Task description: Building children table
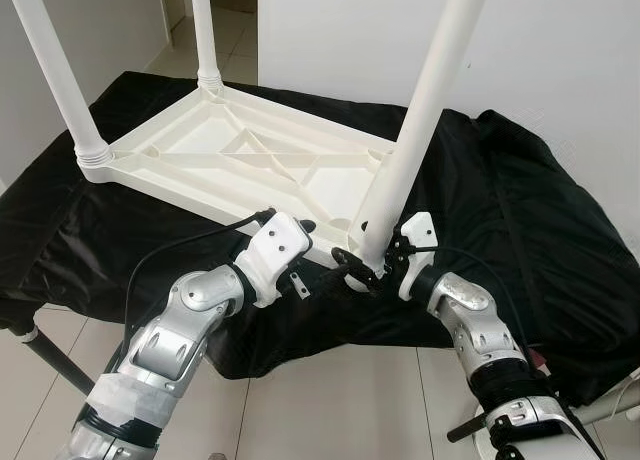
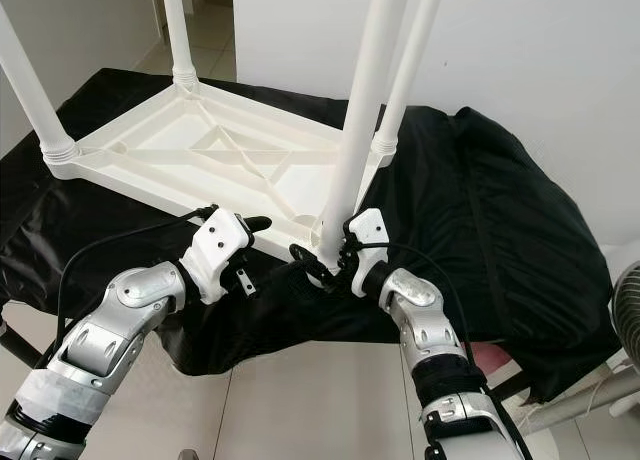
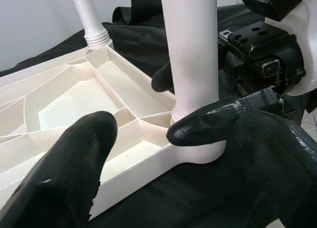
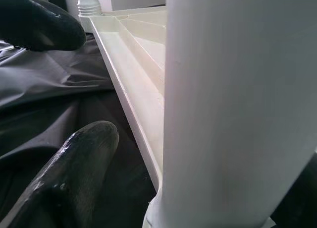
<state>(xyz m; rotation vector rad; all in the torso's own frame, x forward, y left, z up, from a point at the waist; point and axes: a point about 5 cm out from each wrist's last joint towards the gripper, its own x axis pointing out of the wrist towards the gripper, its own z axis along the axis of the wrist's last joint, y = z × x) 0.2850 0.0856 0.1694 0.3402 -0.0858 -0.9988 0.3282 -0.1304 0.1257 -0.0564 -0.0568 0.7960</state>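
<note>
A white plastic table (image 1: 200, 140) lies upside down on a black cloth (image 1: 500, 200), its legs pointing up. The near right leg (image 1: 420, 120) stands in its corner socket (image 3: 198, 148). My right gripper (image 1: 378, 270) is at the foot of that leg, open, with the leg between its fingers. One finger (image 4: 84, 163) stands a little off the leg on the front side and the other (image 3: 161, 79) shows behind it. My left gripper (image 2: 280, 240) is open at the same corner; one fingertip (image 3: 198, 124) is clear of the socket, the other (image 3: 74, 163) hangs over the table's ribbed underside.
Three more legs rise at the left (image 1: 60, 70), back left (image 1: 203, 30) and back right (image 2: 405, 70). The cloth drapes over a low stand with a dark frame leg (image 1: 50, 355). Tiled floor (image 1: 330, 400) lies in front, white walls behind, and a grey round object (image 2: 630, 300) at far right.
</note>
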